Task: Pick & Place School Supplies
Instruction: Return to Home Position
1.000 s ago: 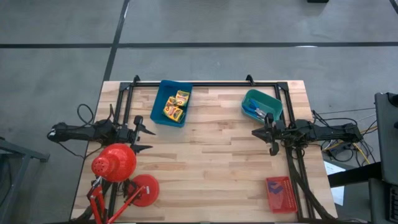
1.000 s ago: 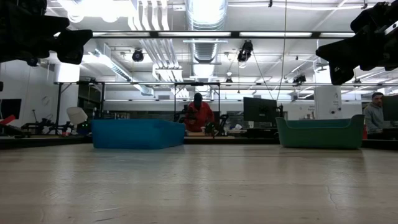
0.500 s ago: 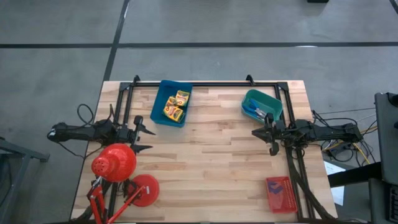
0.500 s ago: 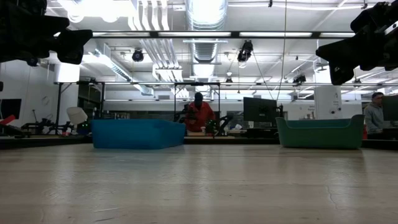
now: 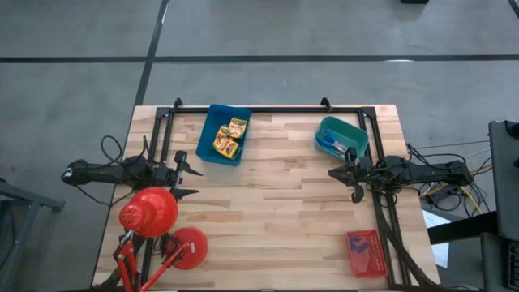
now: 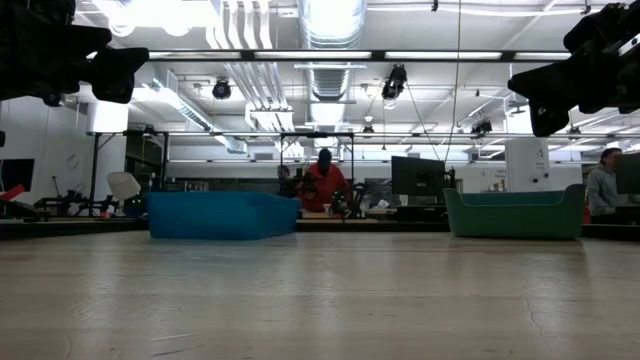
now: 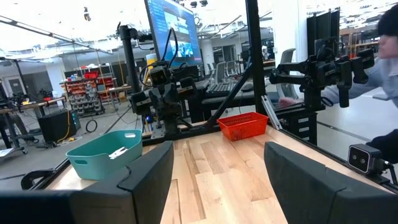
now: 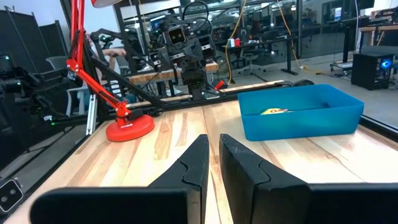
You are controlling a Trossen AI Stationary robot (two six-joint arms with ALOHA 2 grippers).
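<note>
Nothing on the table (image 5: pixel 276 203) has shifted; only a person (image 6: pixel 325 180) beyond it moved. Yellow crayon boxes (image 5: pixel 228 138) lie in blue tray (image 5: pixel 212 112) just past the red lamp (image 5: pixel 149 212), scissors (image 5: pixel 336 144) in teal tray (image 5: pixel 324 126) far across from it. Beside the red lamp, left gripper (image 7: pixel 217 165), jaws spread, empty; far across, right gripper (image 8: pixel 214 149), jaws nearly together, empty. Sorting looks finished.

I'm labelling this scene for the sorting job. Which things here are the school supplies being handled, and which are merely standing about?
Job: yellow crayon boxes in the blue tray; blue-handled scissors in the teal tray; red tray, contents too small to tell; left gripper and right gripper, empty at the table's sides.
Lying about: red desk lamp.
</note>
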